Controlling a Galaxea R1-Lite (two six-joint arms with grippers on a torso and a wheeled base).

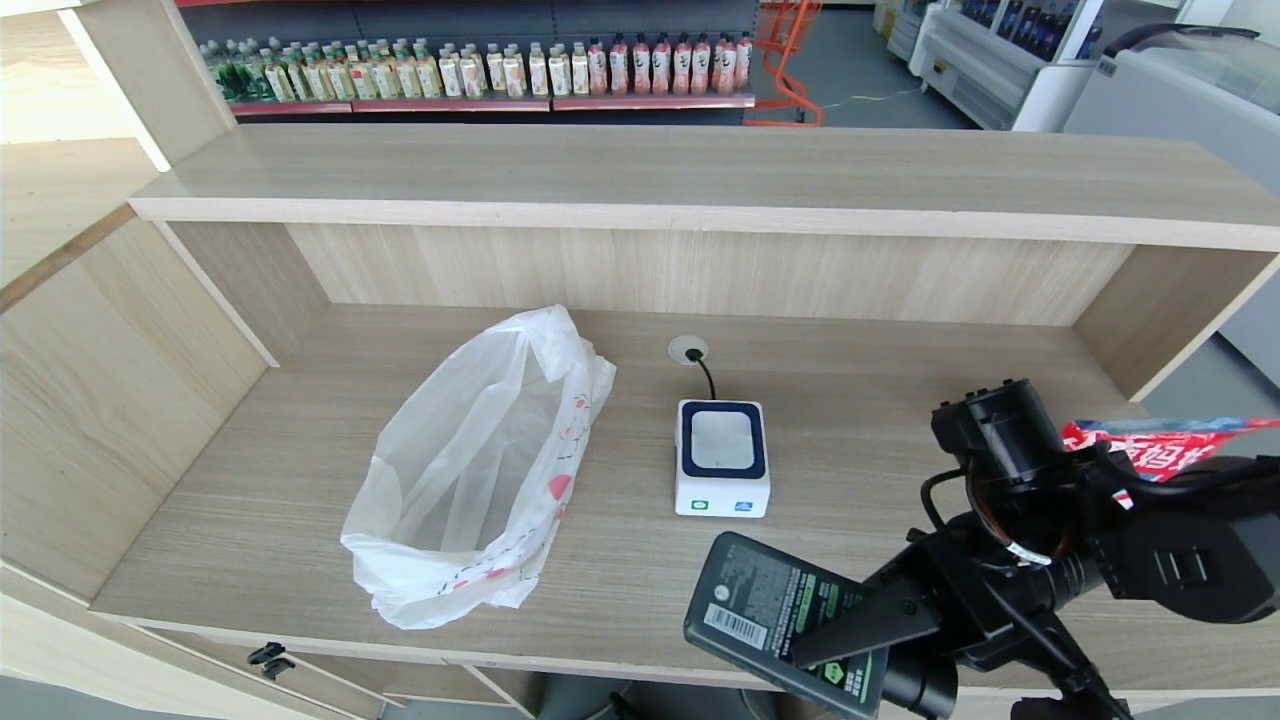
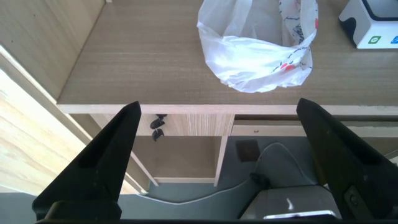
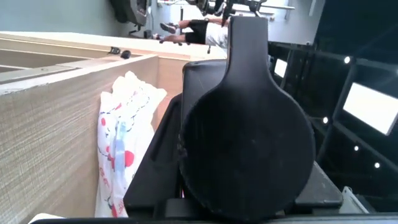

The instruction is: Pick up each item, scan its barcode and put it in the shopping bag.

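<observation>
Item (image 1: 760, 600) pinched in right end effector (image 1: 832, 648)

You have bright, even light over the wooden counter (image 1: 880, 400) in the head view, leaving only faint, soft shadows beside the shopping bag (image 1: 480, 470) and the scanner (image 1: 722, 458). The counter's straight edges bow toward that view's borders. In the left wrist view the bag's white plastic glares.

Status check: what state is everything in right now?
shopping bag: lying on counter, mouth open, looks empty
scanner: flat on counter, cabled, window uncovered
dark packet: gripped in right pincer, barcode up
red packet: not picked up, partly hidden
left pincer: open, empty
</observation>
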